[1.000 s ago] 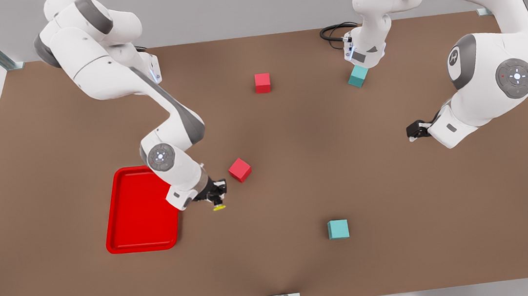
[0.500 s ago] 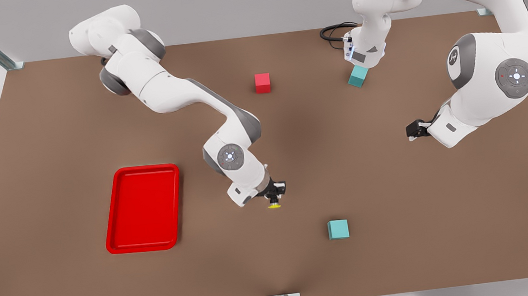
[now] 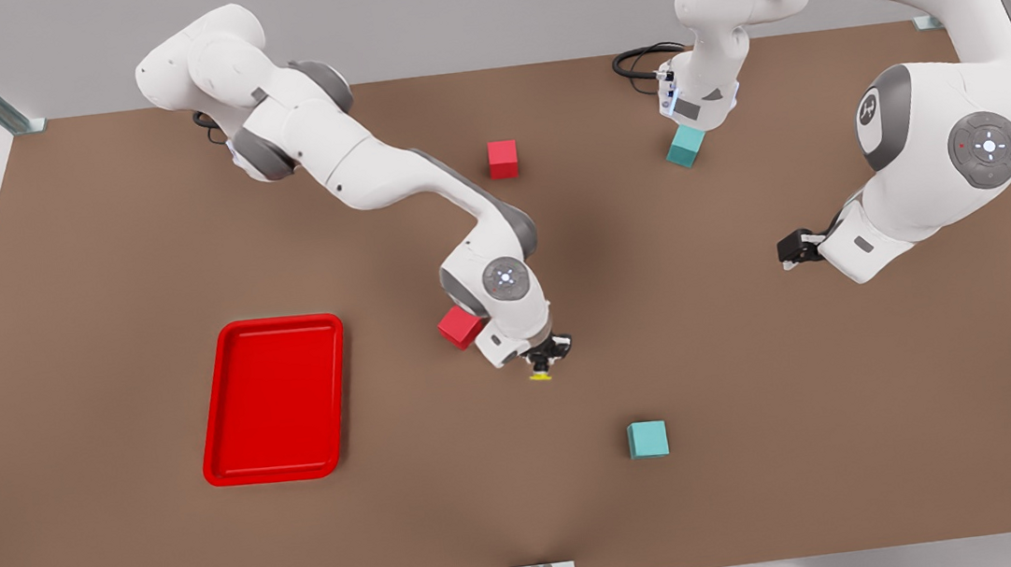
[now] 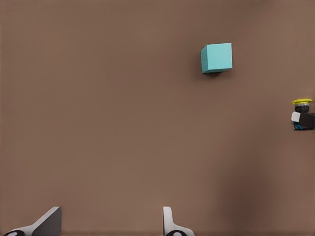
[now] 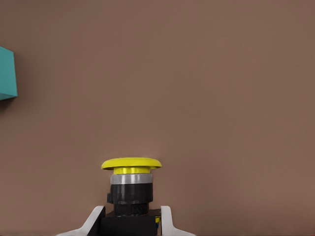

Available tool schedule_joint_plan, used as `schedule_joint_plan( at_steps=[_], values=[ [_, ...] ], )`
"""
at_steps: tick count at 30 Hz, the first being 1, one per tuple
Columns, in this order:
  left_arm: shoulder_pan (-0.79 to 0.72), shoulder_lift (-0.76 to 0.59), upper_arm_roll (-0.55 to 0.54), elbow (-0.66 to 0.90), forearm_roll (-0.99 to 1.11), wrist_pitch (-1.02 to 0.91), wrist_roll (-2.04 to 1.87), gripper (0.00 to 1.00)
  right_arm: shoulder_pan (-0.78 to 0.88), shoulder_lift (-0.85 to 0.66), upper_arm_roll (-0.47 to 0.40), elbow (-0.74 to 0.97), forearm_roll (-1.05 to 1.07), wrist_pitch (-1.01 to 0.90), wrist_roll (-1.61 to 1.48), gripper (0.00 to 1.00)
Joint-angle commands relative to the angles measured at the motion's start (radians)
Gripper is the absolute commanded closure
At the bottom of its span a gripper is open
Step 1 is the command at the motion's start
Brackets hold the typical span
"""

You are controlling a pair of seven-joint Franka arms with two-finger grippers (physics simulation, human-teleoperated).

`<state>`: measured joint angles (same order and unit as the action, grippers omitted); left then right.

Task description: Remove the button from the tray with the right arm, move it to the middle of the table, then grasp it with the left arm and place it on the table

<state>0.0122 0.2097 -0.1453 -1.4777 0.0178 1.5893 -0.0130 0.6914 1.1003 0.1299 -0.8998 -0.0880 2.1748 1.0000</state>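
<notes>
On the front view's left the tray (image 3: 273, 400) lies on the desk (image 3: 168, 563). Mid-desk, the right jaws (image 3: 547, 358) are clamped on the button (image 3: 540, 375), held aloft. The left jaws (image 3: 789, 250) wait wide apart, holding nothing.

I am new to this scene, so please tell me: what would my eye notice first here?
Probably the red tray, bare inside, at the front view's left. Next, the right gripper near the table's middle, shut on the yellow-capped button. The left gripper waits open at the front view's right.
</notes>
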Motion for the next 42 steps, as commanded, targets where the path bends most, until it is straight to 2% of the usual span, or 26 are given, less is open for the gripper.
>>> schedule_joint_plan(
  at_steps=[1,4,6,7,8,12,14,16,17,18,19,21,23,26,30,37,42],
  values=[
    [0.000,-0.001,0.000,0.000,0.001,0.000,-0.001,0.00,0.005,0.004,-0.009,0.001,-0.007,0.010,0.072,0.57],
    [0.000,-0.001,0.000,0.000,0.001,0.000,-0.001,0.00,0.030,0.024,-0.029,0.001,-0.007,0.013,0.031,0.55],
    [0.000,-0.001,0.000,0.000,0.001,0.000,-0.001,0.00,0.042,0.024,-0.049,0.001,-0.007,0.013,-0.014,0.28],
    [0.000,-0.001,0.000,0.000,0.001,0.000,0.001,0.00,0.045,0.024,-0.052,0.001,-0.007,0.013,-0.023,0.06],
    [0.000,-0.001,0.000,0.000,0.001,0.000,0.001,0.00,0.045,0.024,-0.053,-0.001,-0.007,0.011,-0.058,0.00],
    [0.000,-0.001,0.000,0.000,0.001,0.000,0.001,0.00,0.033,0.012,-0.047,-0.001,-0.004,-0.001,-0.077,0.00],
    [-0.029,-0.001,0.000,0.002,0.005,-0.002,0.002,0.00,-0.018,-0.098,-0.050,-0.013,0.077,-0.073,-0.121,0.00],
    [-0.090,-0.001,0.000,0.002,0.005,-0.006,0.001,0.00,-0.180,-0.351,-0.044,-0.220,0.076,-0.150,-0.354,0.00],
    [-0.167,-0.001,-0.002,0.005,0.002,-0.009,-0.033,0.00,-0.294,-0.572,-0.046,-0.448,0.068,-0.161,-0.572,0.00],
    [-0.267,0.005,-0.002,0.007,0.002,-0.008,-0.106,0.00,-0.398,-0.739,-0.044,-0.606,0.037,-0.171,-0.797,0.00],
    [-0.365,0.033,-0.002,0.007,0.002,-0.005,-0.162,0.00,-0.481,-0.853,-0.043,-0.668,0.034,-0.292,-0.914,0.00],
    [-0.462,0.102,-0.002,0.007,0.001,0.035,-0.174,0.00,-0.633,-0.964,-0.043,-0.650,0.033,-0.505,-1.025,0.00],
    [-0.587,0.209,0.000,0.007,0.005,0.233,-0.358,0.00,-0.638,-0.990,-0.049,-0.596,0.031,-0.613,-1.015,0.00],
    [-0.649,0.329,-0.002,0.002,0.010,0.363,-0.358,0.00,-0.655,-0.984,-0.043,-0.525,-0.018,-0.678,-1.026,0.00],
    [-0.687,0.384,0.003,-0.116,0.007,0.616,-0.361,0.00,-0.665,-0.975,-0.049,-0.496,-0.022,-0.675,-1.023,0.00],
    [-0.689,0.500,0.092,-0.042,0.039,0.655,-0.530,0.00,-0.690,-0.956,-0.049,-0.485,-0.021,-0.670,-1.025,0.00],
    [-0.686,0.543,0.093,-0.039,0.037,0.699,-0.539,0.00,-0.693,-0.958,-0.050,-0.484,-0.022,-0.672,-1.025,0.00]
  ],
)
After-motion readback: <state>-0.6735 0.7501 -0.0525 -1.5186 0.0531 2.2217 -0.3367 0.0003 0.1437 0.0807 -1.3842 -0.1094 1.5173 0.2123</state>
